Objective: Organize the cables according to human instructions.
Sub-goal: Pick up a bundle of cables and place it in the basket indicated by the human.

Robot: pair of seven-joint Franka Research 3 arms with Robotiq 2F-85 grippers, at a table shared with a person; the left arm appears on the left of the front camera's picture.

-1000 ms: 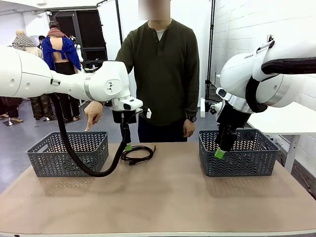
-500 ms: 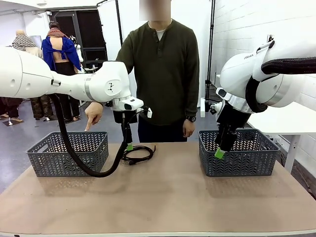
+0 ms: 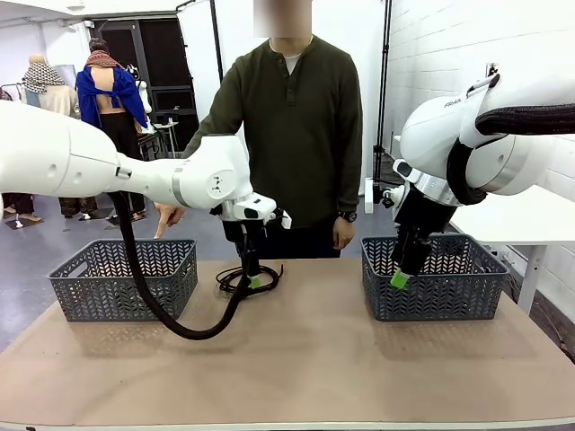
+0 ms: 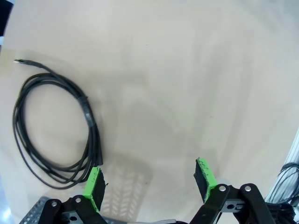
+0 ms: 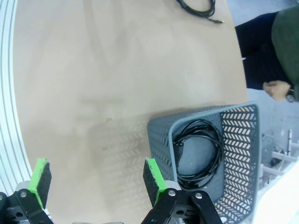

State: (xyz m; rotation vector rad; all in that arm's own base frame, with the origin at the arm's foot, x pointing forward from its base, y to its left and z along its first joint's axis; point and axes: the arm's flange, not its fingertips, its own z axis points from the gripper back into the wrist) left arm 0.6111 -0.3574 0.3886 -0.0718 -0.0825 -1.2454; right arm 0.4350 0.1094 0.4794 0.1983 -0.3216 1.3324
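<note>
- The left gripper (image 3: 254,280) hangs low over the far middle of the desk (image 3: 296,359), right above a coiled black cable (image 3: 244,277) lying there. Its jaws stand fully apart and hold nothing.
- In the left wrist view the same gripper (image 4: 149,182) shows its green pads (image 4: 93,187) spread wide, with the cable loop (image 4: 56,128) flat on the desk just beside one pad. Whether that pad touches the cord cannot be told.
- The right gripper (image 3: 402,277) hovers over the near wall of the grey basket (image 3: 434,285) at the desk's right edge. Its jaws are also fully apart and empty.
- In the right wrist view the right gripper (image 5: 96,179) sits above bare desk beside that basket (image 5: 161,130), and a second cable bundle (image 5: 198,151) lies coiled inside the basket.
- The same view catches the cable on the desk (image 5: 198,7) near the far edge.
- Another grey basket (image 3: 126,278) stands at the desk's left edge. What it holds cannot be made out.
- The person (image 3: 292,135) stands at the far edge, one hand (image 3: 167,218) pointing down above the left basket, the other hand (image 3: 342,233) hanging by the side.
- A thick black hose (image 3: 171,310) droops from the left arm onto the desk in front of the left basket.
</note>
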